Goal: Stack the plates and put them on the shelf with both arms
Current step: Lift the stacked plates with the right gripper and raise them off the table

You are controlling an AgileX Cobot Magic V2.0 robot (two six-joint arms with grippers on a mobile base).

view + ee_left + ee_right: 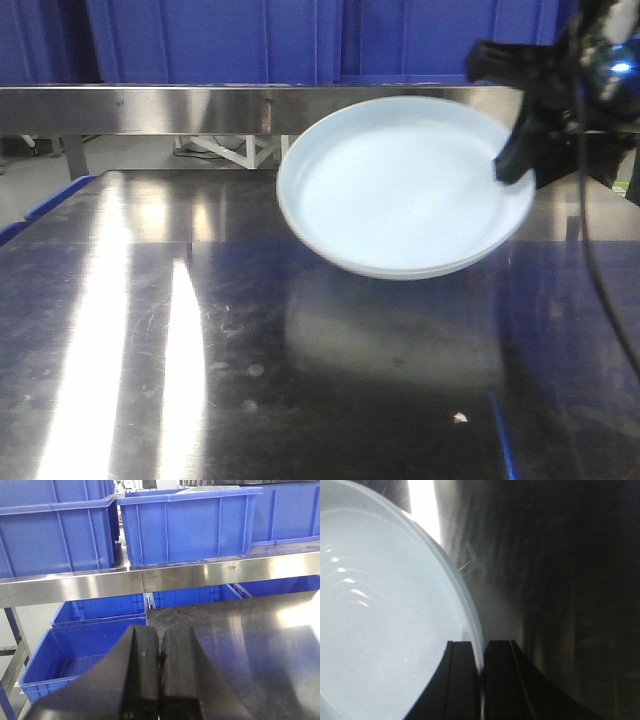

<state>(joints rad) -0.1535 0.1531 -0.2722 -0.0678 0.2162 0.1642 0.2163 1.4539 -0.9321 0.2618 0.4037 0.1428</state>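
We are holding the plates stacked, one nested in the other, clear of the steel tabletop and slightly tilted, so the stacking is looking done to us. Our right gripper is pinching their right-hand rim, jaws nearly together with the rim between them. Our left gripper is pressing its jaws together on nothing, facing the shelf and not touching the plates. What is remaining, we are judging, is carrying the stack to the shelf. Blue crates are filling the tier above its front rail, so room there is looking scarce, and a one-sided grip is risking a slip
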